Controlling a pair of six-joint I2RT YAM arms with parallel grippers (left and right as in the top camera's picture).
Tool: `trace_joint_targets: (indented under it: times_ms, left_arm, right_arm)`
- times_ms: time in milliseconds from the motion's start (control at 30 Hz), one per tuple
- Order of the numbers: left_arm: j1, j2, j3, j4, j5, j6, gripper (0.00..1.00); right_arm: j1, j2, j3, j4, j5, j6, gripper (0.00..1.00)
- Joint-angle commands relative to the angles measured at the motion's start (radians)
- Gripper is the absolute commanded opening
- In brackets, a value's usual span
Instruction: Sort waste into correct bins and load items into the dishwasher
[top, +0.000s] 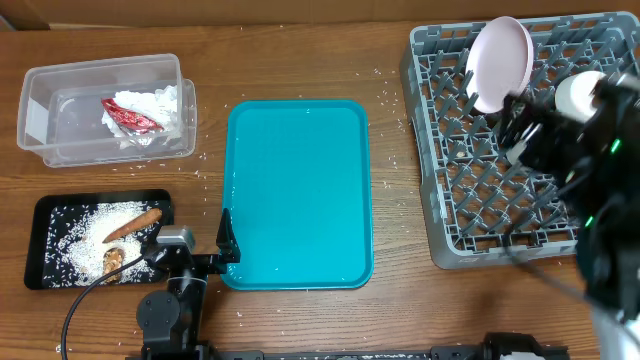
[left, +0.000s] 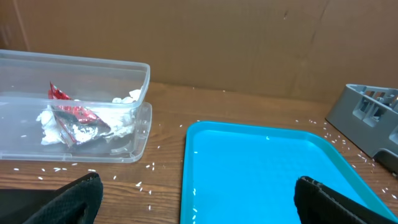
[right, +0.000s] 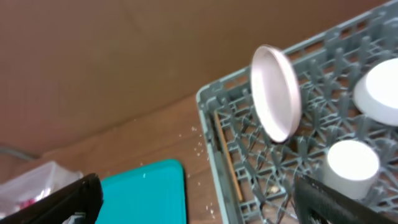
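Observation:
The clear tub (top: 60, 90) at the back left holds the crumpled napkin (top: 150, 108) and the red wrapper (top: 130, 117); both show in the left wrist view too, napkin (left: 124, 99) and wrapper (left: 74, 115). Rice (top: 80, 232), the orange stick (top: 133, 225) and a brown chunk (top: 113, 262) lie in the black tray (top: 40, 270). A pinkish plate (top: 500, 62) stands on edge in the grey rack (top: 440, 200), with a white cup (right: 351, 163) and a white bowl (right: 379, 93) beside it. My left gripper (left: 199, 202) is open and empty by the teal tray. Above the rack, my right gripper (right: 205, 199) is open and empty.
A large teal tray (top: 298, 195) with a few rice grains fills the middle of the table. Loose rice (top: 390, 160) is scattered on the wood around the tub and between tray and rack. A cardboard wall (left: 217, 43) stands behind the table.

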Motion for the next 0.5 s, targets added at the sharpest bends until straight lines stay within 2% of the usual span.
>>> trace_joint_targets:
  times_ms: [0,233,467]
  left_arm:
    - [-0.006,-0.012,-0.004,-0.002,-0.011,0.022,1.0]
    - [-0.006,-0.012,-0.004,-0.002,-0.011,0.022,1.0]
    - [-0.006,-0.012,-0.004,-0.002,-0.011,0.022,1.0]
  right_arm:
    - [0.032,-0.145,-0.156,0.1,-0.023,-0.003,1.0]
    - [0.049,-0.436,-0.49,0.266,-0.022,-0.002,1.0]
    - [0.049,-0.643,-0.739,0.391,-0.023,0.006,1.0]
